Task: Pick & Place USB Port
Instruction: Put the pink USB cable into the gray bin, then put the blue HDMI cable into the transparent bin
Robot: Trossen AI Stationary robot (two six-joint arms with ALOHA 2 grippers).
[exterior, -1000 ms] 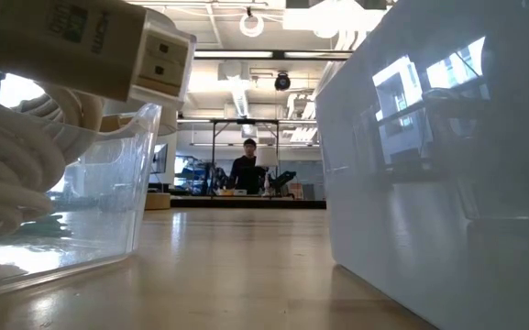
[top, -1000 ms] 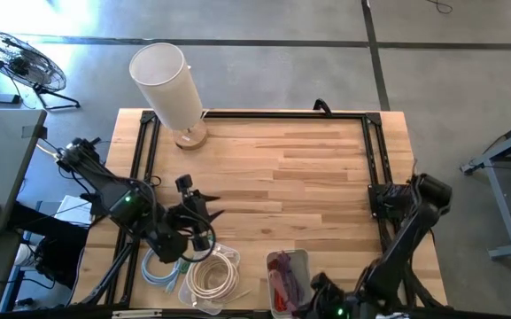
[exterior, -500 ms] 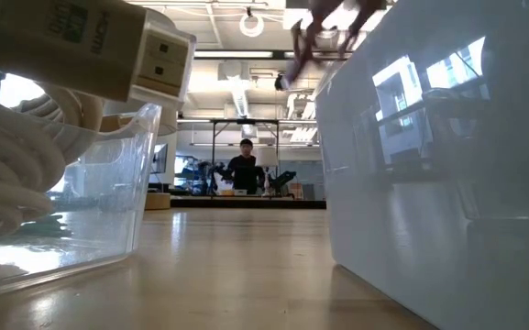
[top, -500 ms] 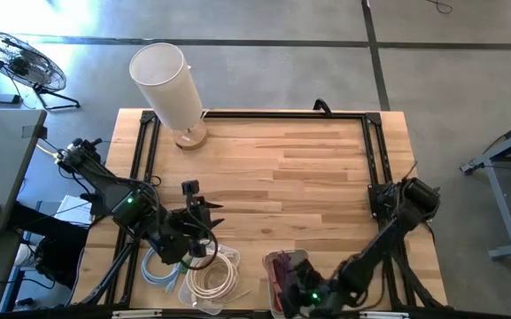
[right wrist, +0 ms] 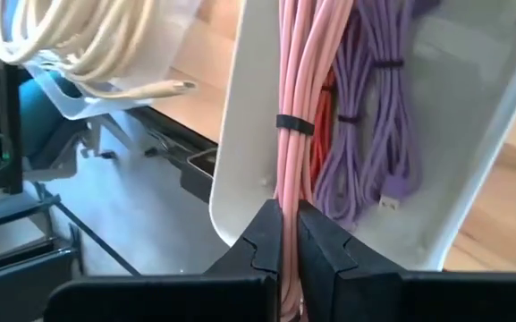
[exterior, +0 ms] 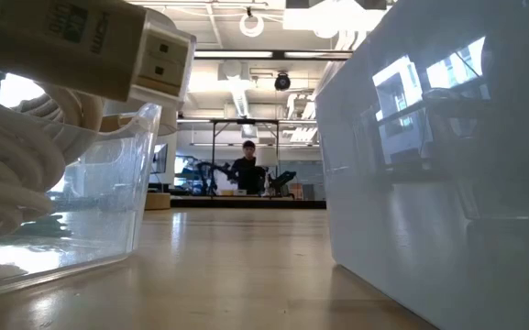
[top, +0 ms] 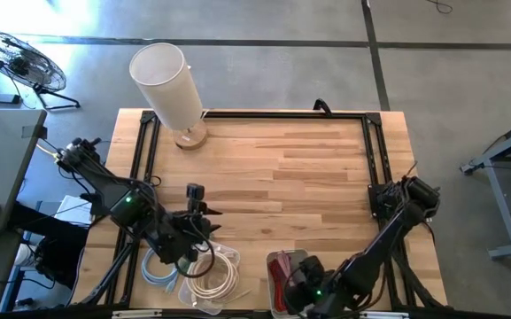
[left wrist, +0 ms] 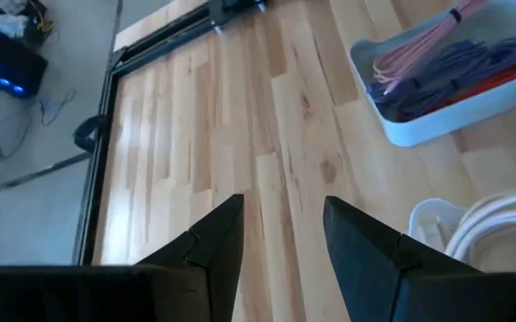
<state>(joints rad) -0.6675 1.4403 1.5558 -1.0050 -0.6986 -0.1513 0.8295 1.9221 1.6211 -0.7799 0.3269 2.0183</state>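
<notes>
A white tray [top: 305,257] at the table's near edge holds purple and red cable bundles. My right gripper [top: 296,282] hovers above it and is shut on the pink bundle [right wrist: 293,89], which a black tie binds. Purple cables [right wrist: 365,134] lie below the pink ones. To the tray's left, a clear bin [top: 211,279] holds coiled white cables, and a white adapter block [exterior: 108,46] rests on the coils. My left gripper [left wrist: 284,224] hovers open above bare wood next to the bin and touches nothing. My right gripper pinches the pink cable bundle [right wrist: 289,201] between its two fingers [right wrist: 262,241], a little short of the black tie [right wrist: 293,123]. The fingers come slanting down from above, roughly along the strands. The bundle hangs from the gripper over the tray.
A tall white cylinder on a wooden base [top: 166,84] stands at the far left corner. Black frame rails [top: 370,151] run along the table's left, far and right sides. Bare wood [top: 299,168] fills the middle. In the low view a person [exterior: 248,170] shows far across the room.
My right gripper shifted slightly over the white tray and sank a little; half a second ago its pink bundle showed blurred above the tray wall in the low view and is now hidden behind it. My left gripper shifted slightly.
</notes>
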